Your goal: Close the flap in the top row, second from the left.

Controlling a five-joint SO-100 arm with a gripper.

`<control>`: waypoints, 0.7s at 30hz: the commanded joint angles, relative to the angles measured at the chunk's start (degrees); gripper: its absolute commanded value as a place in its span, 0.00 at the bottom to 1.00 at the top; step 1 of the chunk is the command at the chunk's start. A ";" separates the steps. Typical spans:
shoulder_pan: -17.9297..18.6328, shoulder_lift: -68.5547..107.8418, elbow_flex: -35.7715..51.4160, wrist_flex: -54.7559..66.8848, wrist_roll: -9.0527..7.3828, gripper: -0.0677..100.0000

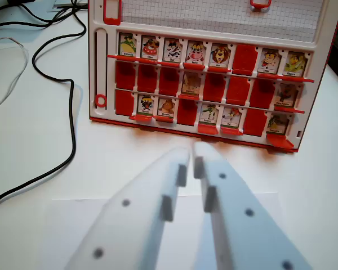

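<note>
In the wrist view we see one red game board [205, 84] standing on a white surface [39, 146], with three rows of flaps. We count eight places in each row. In the top row seven flaps stand up showing animal pictures and one, sixth from the view's left, is down and shows only red. In the middle row we count two up and six down. In the bottom row we count five up and three down.

The flap [150, 48] second from the view's left in the top row is up, its picture facing us. It stands between two other raised flaps, near the board's upper left corner. Its long axis runs up and down in the picture; its hinge sits at its lower edge on the red rail.

The fingers [192, 160] fill the lower middle of the picture, white, tips pointing at the board's lower edge. They are nearly together, with only a thin gap between the tips, and hold nothing. They hang short of the board, well apart from the flap.

Black cables and one thin white cable [14, 84] lie at the view's left.

The board's top edge and right corner are cut off. The names under the pictures are too small to read. The fingers' bases run out of the frame.
</note>
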 commanded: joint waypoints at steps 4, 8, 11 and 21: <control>-1.41 -11.34 -7.38 -5.36 1.14 0.00; -2.37 -16.79 -10.11 -7.03 2.29 0.00; -2.90 -21.18 -11.87 -8.17 3.52 0.00; -3.96 -32.34 -8.00 -19.86 5.98 0.00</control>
